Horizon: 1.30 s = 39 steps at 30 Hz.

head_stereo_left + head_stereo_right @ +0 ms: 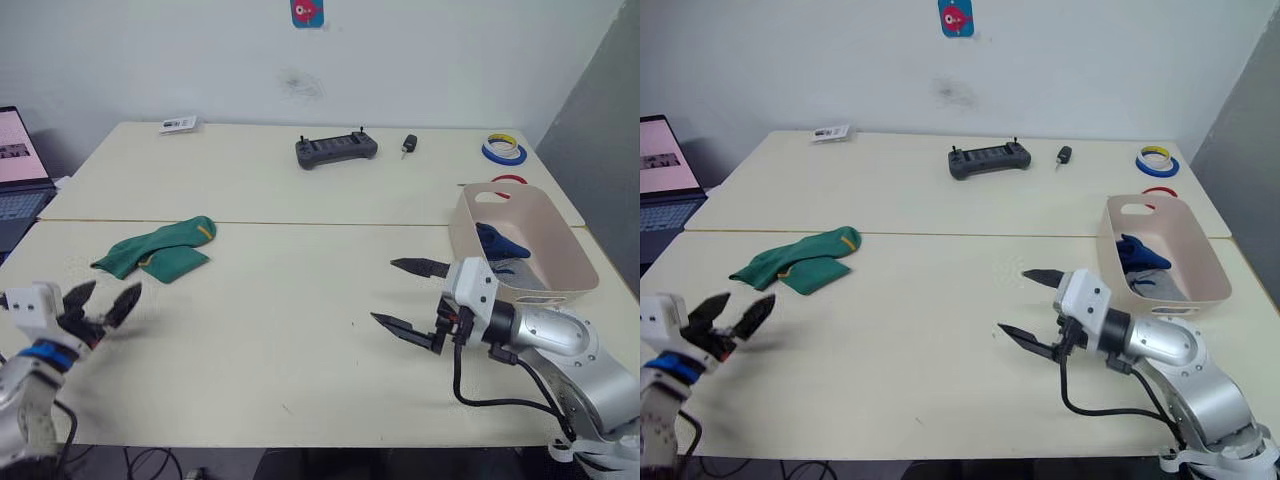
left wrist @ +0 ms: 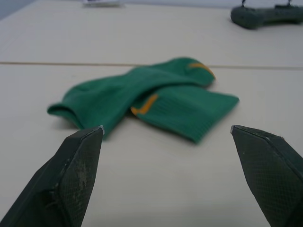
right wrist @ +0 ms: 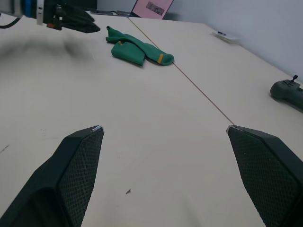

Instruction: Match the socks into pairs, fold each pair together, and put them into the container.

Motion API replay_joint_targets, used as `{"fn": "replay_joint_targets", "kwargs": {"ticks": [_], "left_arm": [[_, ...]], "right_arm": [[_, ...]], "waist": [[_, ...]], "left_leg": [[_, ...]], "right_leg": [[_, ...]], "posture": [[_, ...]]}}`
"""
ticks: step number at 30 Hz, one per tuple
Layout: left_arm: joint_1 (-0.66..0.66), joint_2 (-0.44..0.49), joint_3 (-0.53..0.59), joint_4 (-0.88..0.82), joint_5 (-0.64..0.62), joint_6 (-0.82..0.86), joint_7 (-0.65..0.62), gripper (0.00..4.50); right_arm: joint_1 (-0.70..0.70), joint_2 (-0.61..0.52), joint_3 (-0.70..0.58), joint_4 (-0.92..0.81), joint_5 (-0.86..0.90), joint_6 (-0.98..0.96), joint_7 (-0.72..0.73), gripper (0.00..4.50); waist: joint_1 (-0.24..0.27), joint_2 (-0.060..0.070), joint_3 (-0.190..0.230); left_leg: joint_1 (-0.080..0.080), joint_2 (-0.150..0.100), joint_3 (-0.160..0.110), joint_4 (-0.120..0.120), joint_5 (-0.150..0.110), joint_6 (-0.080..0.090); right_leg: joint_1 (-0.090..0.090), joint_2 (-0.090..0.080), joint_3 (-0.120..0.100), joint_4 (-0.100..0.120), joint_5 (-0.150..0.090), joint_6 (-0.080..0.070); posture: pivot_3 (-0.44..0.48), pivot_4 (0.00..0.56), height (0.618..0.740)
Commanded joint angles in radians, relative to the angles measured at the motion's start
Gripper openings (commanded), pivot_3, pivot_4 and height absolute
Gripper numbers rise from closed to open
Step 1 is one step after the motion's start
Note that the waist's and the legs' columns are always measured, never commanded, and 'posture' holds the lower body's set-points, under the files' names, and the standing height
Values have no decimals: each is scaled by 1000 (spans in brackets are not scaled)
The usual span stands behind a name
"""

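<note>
- Left eye view gives me the whole cream-coloured bench (image 1: 300,330), two tops butted together along a seam.
- My left gripper (image 1: 98,305) hangs low over the near left corner, its two black jaws spread wide with nothing between them.
- Just beyond it lie the two soft green socks with yellow marks (image 1: 158,250), one laid over the other in a loose crossed heap on the bench; the left wrist view has them straight ahead between the open jaws.
- My right gripper (image 1: 410,297) sits over the near right part of the bench, jaws wide apart and holding nothing, pointing towards the left side.
- Beside that arm, at the right edge, stands the pale pink rectangular plastic tub (image 1: 570,262) with a cut-out handle slot.
- Inside it I see a royal blue sock (image 1: 497,240) and some light grey fabric (image 1: 1160,287) beneath it.
- Far back rest a dark grey handheld controller (image 1: 336,150) and rolls of tape (image 1: 503,150).
</note>
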Motion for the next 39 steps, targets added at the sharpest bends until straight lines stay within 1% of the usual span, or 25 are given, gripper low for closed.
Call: {"fn": "replay_joint_targets", "kwargs": {"ticks": [1, 4, 6, 12, 18, 22, 25, 26, 28, 31, 36, 39], "left_arm": [[-130, 28, -9, 86, 8, 70, 110, 4500], [-207, 26, -7, 143, 13, 89, 160, 4500], [-278, 34, -25, 229, 43, 101, 216, 4500], [-420, 47, -73, 418, 121, 28, 290, 4500], [-523, 47, -110, 552, 178, -25, 369, 4500], [-563, 33, -108, 584, 184, -53, 426, 4500], [-549, 2, -80, 535, 139, -69, 414, 4500], [-528, -15, -69, 486, 110, -72, 382, 4500], [-472, -45, -33, 371, 56, -85, 362, 4500], [-387, -47, -1, 281, 39, -64, 389, 4500], [-329, -18, 29, 260, 49, -25, 473, 4500], [-346, 2, 17, 304, 63, 25, 513, 4500]], "right_arm": [[-53, 0, 26, -24, 11, 22, -5, 4471], [-78, 3, 37, -27, 16, 43, -11, 4471], [-94, 4, 39, -28, 19, 56, -14, 4471], [-120, 6, 40, -30, 21, 76, -14, 4471], [-129, 3, 39, -29, 17, 83, -12, 4471], [-126, 0, 39, -32, 18, 87, -12, 4471], [-122, 1, 39, -35, 17, 89, -14, 4471], [-120, 1, 38, -36, 16, 89, -15, 4471], [-117, 4, 37, -38, 17, 89, -19, 4471], [-117, 12, 35, -40, 25, 96, -26, 4471], [-163, 40, 28, -27, 67, 135, -42, 4471], [-199, 48, 41, -8, 68, 142, -41, 4471]], "waist": [[0, 0, 0], [0, 0, 0], [-2, 0, 0], [-1, 0, 0], [-1, -1, 0], [-2, -1, 0], [-2, -1, 0], [-1, -1, 0], [-1, -1, 0], [-5, -1, 0], [-2, -1, 0], [0, -1, 0]], "left_leg": [[0, 0, 0, 0, 0, 0], [-1, 0, -3, 0, 0, 0], [-1, 0, -4, 0, 0, 0], [-1, 0, -7, 0, 0, 0], [-2, 0, -8, 1, 0, -1], [-2, 0, -7, 1, 0, -1], [-2, 0, -8, 1, 1, -1], [-2, 0, -7, 1, 1, -1], [-2, 0, -7, 1, 1, -2], [-2, 0, -7, 1, 3, -5], [-1, 1, -9, 1, 1, -2], [-1, 0, -10, 1, 1, -1]], "right_leg": [[0, 0, 0, 0, 0, 0], [0, 0, -5, 0, 0, 0], [0, 0, -8, 0, 0, 0], [0, 0, -12, 0, 0, 0], [1, 0, -13, 0, 0, 0], [1, 0, -13, 0, 0, 0], [1, 0, -13, 1, 0, 0], [1, -1, -13, 1, 0, 0], [1, -1, -13, 0, 0, 0], [1, -1, -11, 0, 0, 0], [1, -1, -13, 1, 0, 0], [1, -2, -13, 0, 0, 0]], "posture": [[0, 150, 740], [0, 150, 740], [0, 150, 740], [0, 150, 740], [0, 150, 740], [0, 150, 740], [0, 150, 740], [0, 150, 740], [0, 150, 740], [0, 150, 740], [0, 150, 740], [0, 150, 740]]}}
